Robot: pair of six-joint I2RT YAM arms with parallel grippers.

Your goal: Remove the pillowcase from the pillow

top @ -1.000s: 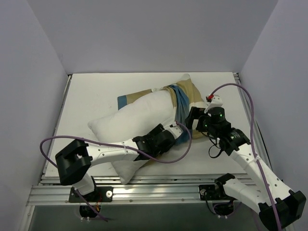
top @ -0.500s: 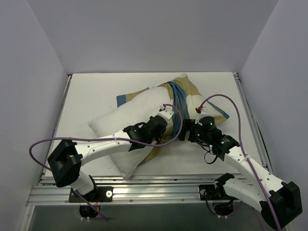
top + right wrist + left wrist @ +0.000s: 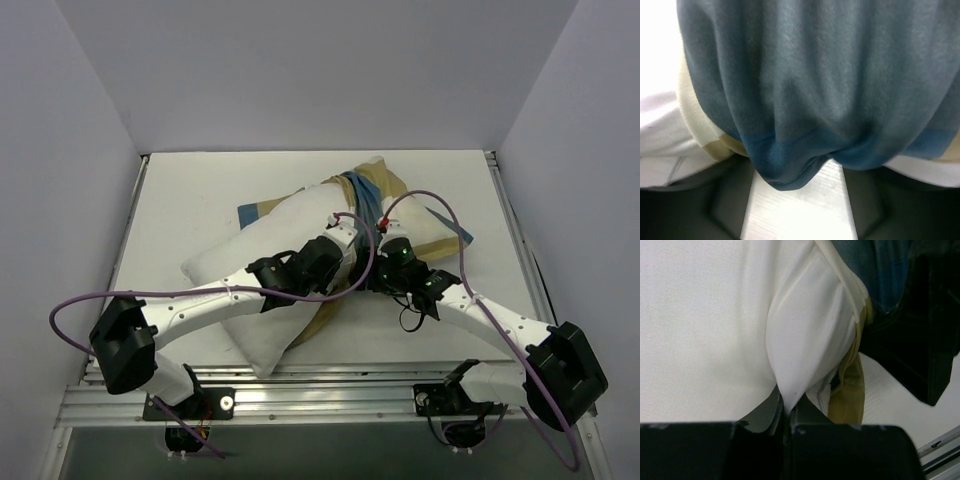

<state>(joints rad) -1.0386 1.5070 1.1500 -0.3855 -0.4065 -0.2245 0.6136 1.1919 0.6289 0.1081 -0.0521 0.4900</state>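
White cloth of the pillow [image 3: 715, 330] is pinched hard in the left gripper [image 3: 786, 412]: its jaws are closed tight on a peaked fold that rises straight out of them. Just right of those jaws hangs a tan edge of the pillowcase [image 3: 850, 390], and beyond it, up and to the right, is the blue cloth. The dark bulk of the right gripper [image 3: 920, 335] is close on that same side.

In the right wrist view, the right gripper's jaws stand apart, about half wide. A sagging fold of blue pillowcase cloth hangs into the gap between the fingers [image 3: 727, 200]. Cream and tan cloth lies left of the gap, with white pillow cloth beyond it.

From above, the pillow lies slantwise on the table [image 3: 200, 190], bare for most of its length behind the left jaws. The pillowcase is bunched over its far end, ahead of both grippers, which meet nose to nose at the bunched edge.
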